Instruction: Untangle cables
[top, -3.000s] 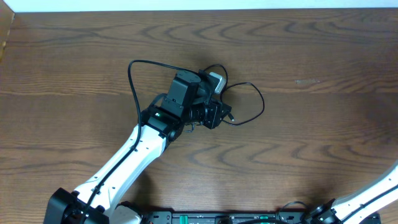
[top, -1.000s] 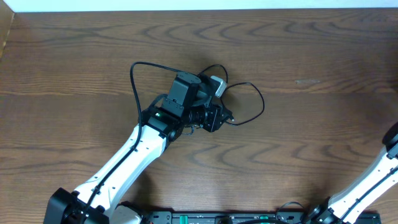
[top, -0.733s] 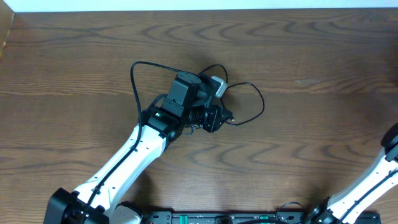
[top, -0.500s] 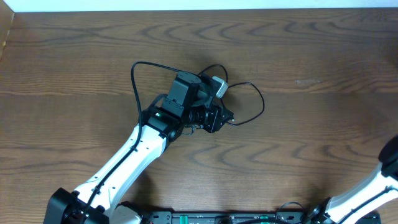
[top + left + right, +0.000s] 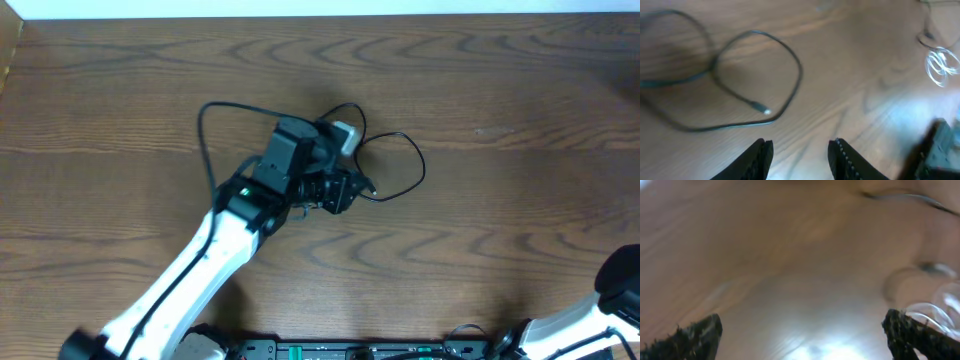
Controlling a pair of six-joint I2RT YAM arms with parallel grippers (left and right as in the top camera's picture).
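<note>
Thin black cable (image 5: 800, 75), slack loops on wood-grain table (image 5: 500, 230)

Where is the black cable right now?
Overhead, the black cable lies looped on the table near centre, just right of the left fingers; the left wrist view shows it ahead of them.

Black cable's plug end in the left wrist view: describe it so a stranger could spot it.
On the brown wood-grain table, just ahead of the left hand, a thin black cable curls into a round loop. Its small plug end lies inside that loop near the lower edge, the only pale shiny tip on the dark line.
</note>
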